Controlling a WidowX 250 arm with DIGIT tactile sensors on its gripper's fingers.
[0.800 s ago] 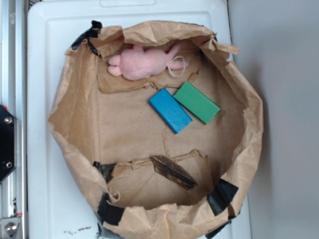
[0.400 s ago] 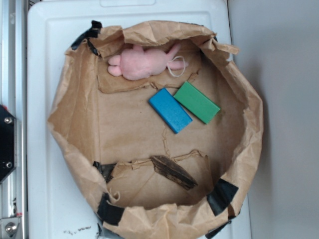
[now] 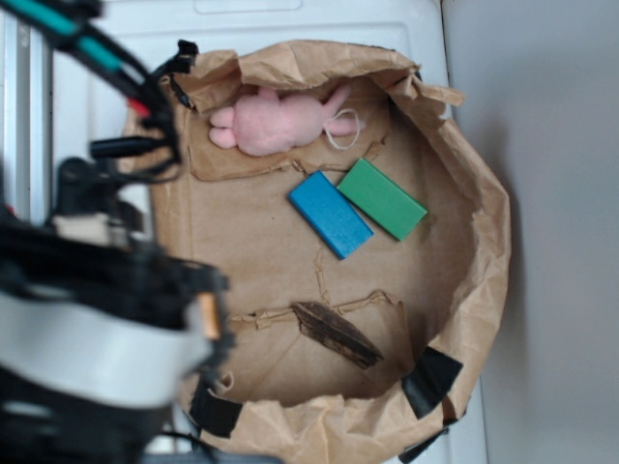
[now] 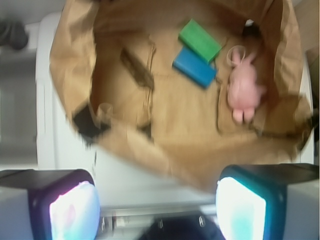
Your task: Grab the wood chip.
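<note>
The wood chip [image 3: 337, 333] is a dark brown, rough, tapered sliver lying flat on the floor of the brown paper bag [image 3: 488, 242], near its front wall. In the wrist view the wood chip [image 4: 137, 68] sits at upper left, far from my gripper [image 4: 157, 205]. The gripper is open, its two pale pads wide apart with nothing between them, and it hovers over the white surface outside the bag's rim [image 4: 65, 75]. From the exterior camera my blurred arm [image 3: 106, 329] covers the left side, left of the chip, and the fingers themselves cannot be made out.
A blue block [image 3: 330, 214] and a green block [image 3: 382, 198] lie side by side mid-bag. A pink plush rabbit [image 3: 280, 121] rests at the back. The bag's crumpled walls stand up all round, patched with black tape [image 3: 430, 379], on a white lid [image 3: 319, 19].
My arm has swung into the exterior view from the left and now covers the bag's left rim; before, only its base showed at the edge. Nothing in the bag has moved.
</note>
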